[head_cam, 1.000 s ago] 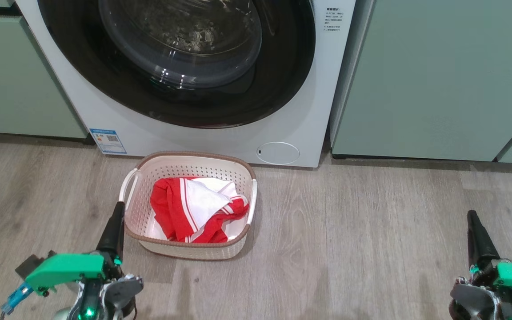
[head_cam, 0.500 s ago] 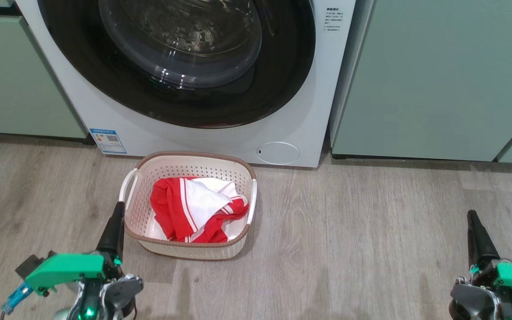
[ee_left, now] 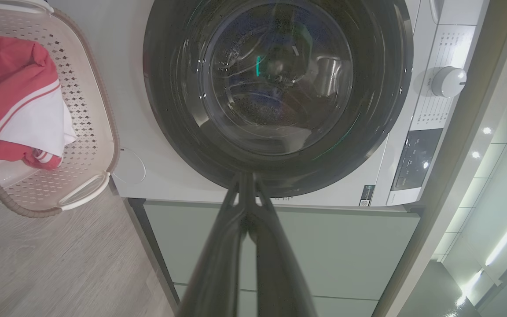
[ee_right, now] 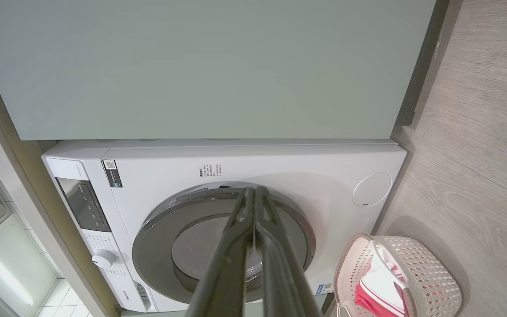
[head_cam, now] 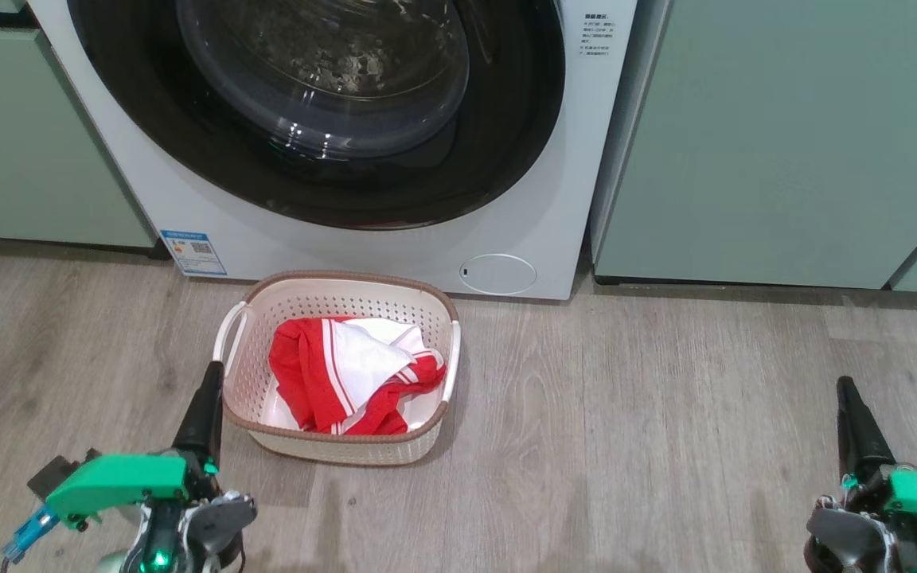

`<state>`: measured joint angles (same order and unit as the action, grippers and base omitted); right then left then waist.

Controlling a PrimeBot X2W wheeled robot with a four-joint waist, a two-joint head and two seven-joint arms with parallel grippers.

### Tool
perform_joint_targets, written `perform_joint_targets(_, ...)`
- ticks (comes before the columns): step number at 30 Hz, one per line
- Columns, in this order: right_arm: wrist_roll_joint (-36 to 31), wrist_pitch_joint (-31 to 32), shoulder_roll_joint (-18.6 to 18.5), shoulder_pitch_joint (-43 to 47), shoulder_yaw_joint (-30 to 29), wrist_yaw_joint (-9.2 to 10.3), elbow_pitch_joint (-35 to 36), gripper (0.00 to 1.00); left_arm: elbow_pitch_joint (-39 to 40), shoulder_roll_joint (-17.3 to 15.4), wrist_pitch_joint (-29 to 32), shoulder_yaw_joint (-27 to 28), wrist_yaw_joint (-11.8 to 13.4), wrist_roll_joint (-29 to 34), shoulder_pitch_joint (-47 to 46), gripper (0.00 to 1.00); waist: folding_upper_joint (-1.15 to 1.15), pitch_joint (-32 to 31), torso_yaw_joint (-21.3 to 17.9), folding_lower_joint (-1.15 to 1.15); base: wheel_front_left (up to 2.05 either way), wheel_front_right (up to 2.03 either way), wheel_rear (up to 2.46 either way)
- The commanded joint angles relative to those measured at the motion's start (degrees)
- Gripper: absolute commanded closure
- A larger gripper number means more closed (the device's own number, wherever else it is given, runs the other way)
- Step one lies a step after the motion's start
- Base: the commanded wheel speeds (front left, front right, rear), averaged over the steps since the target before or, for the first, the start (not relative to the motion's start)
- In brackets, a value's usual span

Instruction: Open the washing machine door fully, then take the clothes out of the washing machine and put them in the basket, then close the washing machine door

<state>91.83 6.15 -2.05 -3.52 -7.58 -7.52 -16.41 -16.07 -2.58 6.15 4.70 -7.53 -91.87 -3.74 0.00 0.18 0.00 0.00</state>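
Red clothes (head_cam: 323, 382) lie in basket (head_cam: 347, 279) before washing machine (head_cam: 395, 255); washing machine door (head_cam: 315, 103) shut. Left tool (head_cam: 213, 371), right tool (head_cam: 846, 385) both clenched, empty.

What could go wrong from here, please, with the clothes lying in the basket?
The left gripper, shut, has its tip close beside the rim of the basket, so a careless arm move could knock it. The washing machine door looks closed, but whether it latched cannot be told; it might swing open.

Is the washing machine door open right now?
No, the washing machine door sits shut, flush against the front of the white washing machine.
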Motion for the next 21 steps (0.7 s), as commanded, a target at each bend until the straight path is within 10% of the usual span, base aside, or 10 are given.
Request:
perform_joint_targets(1,0.34,0.33,-0.83,-2.66,1.06,0.03,2.38,1.0,2.03,-0.3,0.34,1.82,0.04,-0.29,-2.44,1.0,0.0,0.0,0.0,0.0,0.0,0.0,0.0)
perform_joint_targets(21,0.34,0.33,-0.83,-2.66,1.06,0.03,2.38,1.0,2.03,-0.3,0.34,1.82,0.04,-0.3,-2.44,1.0,0.0,0.0,0.0,0.0,0.0,0.0,0.0)
